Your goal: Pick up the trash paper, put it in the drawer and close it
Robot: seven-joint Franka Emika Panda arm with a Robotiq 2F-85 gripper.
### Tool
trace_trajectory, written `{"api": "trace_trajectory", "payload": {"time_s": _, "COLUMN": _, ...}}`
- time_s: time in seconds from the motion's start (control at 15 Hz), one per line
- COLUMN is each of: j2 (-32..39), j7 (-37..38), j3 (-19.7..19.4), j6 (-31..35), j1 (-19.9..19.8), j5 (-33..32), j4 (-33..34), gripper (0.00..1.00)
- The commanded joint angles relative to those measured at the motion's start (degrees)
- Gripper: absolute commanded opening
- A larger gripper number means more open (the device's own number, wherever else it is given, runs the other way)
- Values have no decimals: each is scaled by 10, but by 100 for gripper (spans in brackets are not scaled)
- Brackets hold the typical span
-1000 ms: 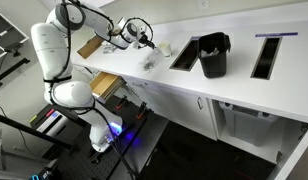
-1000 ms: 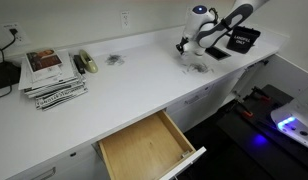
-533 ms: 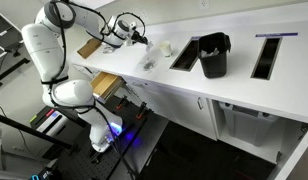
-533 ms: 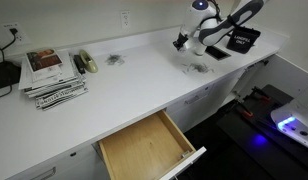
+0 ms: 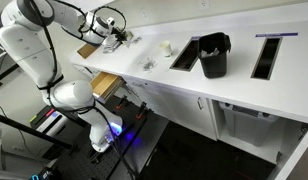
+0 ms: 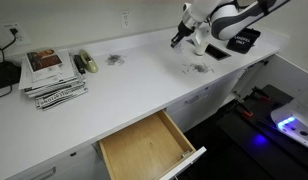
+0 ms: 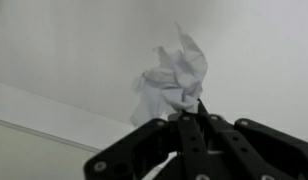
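My gripper [image 7: 189,118] is shut on a crumpled white trash paper [image 7: 172,80], which sticks out beyond the fingertips in the wrist view. In both exterior views the gripper [image 5: 120,36] [image 6: 179,38] hangs raised above the white counter [image 6: 144,85]. The drawer [image 6: 144,148] stands pulled open below the counter's front edge. It has a light tan wooden interior [image 5: 104,85] and a white front panel, and it is empty. In an exterior view it shows below the arm. The gripper is not far from the drawer along the counter.
A black bin [image 5: 214,55] stands by two rectangular counter slots [image 5: 266,55]. A brown board [image 5: 91,47] lies near the gripper. A stack of magazines [image 6: 52,75] and a small dark object [image 6: 86,63] sit at one end. Small scraps [image 6: 197,68] lie on the counter.
The arm has risen and swung away from the black bin along the counter, carrying the paper. The drawer has stayed open.
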Motion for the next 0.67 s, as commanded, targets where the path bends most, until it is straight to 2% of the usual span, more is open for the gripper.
{"api": "trace_trajectory", "payload": {"time_s": 0.0, "j2": -9, "j7": -7, "j3": 5, "j6": -1, "j1": 1, "j5": 7, "j4": -7, "gripper": 7}}
{"api": "trace_trajectory", "payload": {"time_s": 0.27, "j2": 0, "j7": -5, "j3": -1, "j6": -1, "j1": 1, "j5": 6, "j4": -5, "gripper": 7}}
{"api": "trace_trajectory", "payload": {"time_s": 0.33, "j2": 1, "j7": -5, "j3": -1, "j6": -1, "j1": 1, "j5": 6, "j4": -5, "gripper": 2}}
{"api": "trace_trajectory", "payload": {"time_s": 0.47, "j2": 7, "j7": -54, "j3": 27, "j6": 69, "j1": -3, "j5": 27, "j4": -8, "gripper": 2}}
{"api": "trace_trajectory", "payload": {"time_s": 0.6, "j2": -1, "j7": -80, "j3": 57, "j6": 99, "j1": 4, "j5": 38, "j4": -18, "gripper": 2}}
